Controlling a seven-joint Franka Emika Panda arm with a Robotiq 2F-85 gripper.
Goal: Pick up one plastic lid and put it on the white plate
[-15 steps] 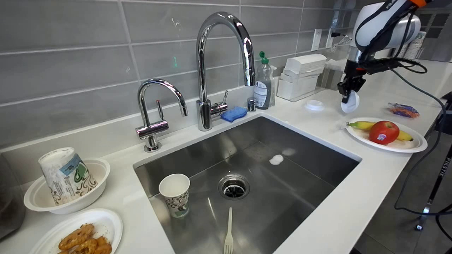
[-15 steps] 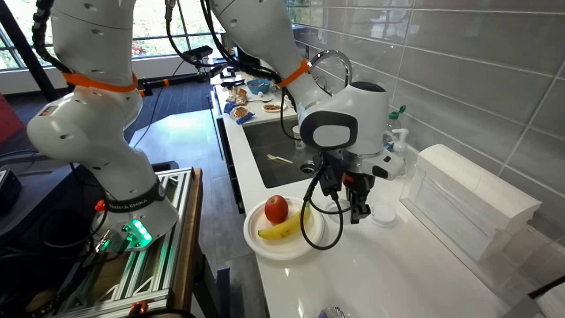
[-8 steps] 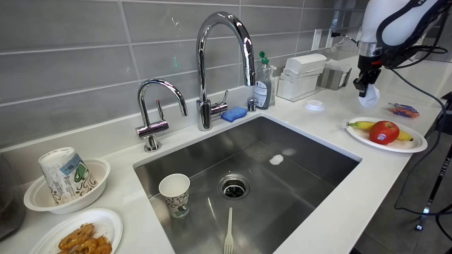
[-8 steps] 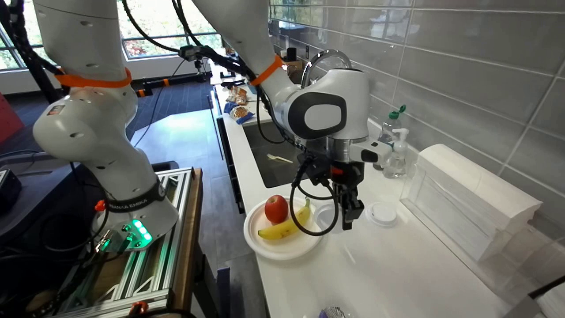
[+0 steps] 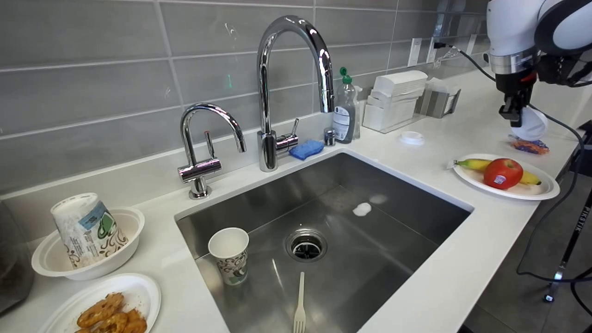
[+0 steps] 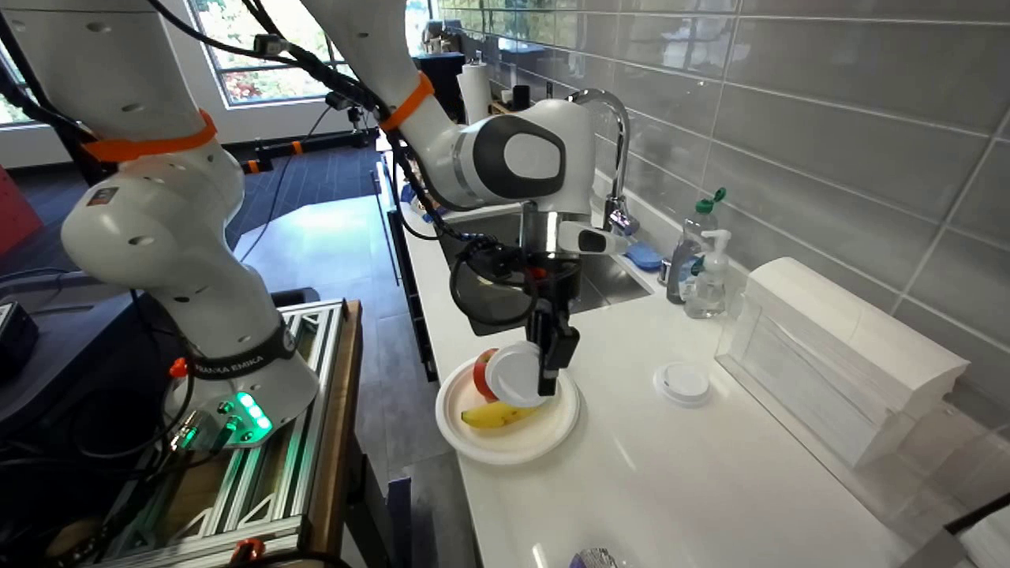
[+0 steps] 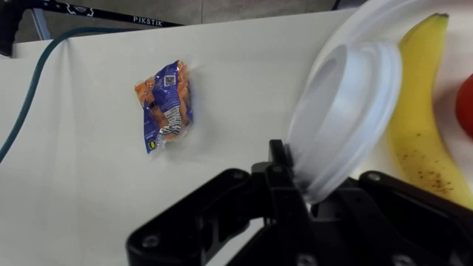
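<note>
Though barely apart — lid between fingers

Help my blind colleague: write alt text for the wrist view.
A black gripper holds a tilted white plastic lid, partly hiding a white plate with a banana and cropped red apple. At left, a purple packet lies on the counter.

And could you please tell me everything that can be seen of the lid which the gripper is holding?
The white cup lid is round and looks like plastic; the wrist view shows a ridged rim and a raised part with a hollow. It is steeply tilted in the air, near the white plate but not on it. The gripper pinches its edge; nothing else seems to touch it. Fine detail is blurred.
</note>
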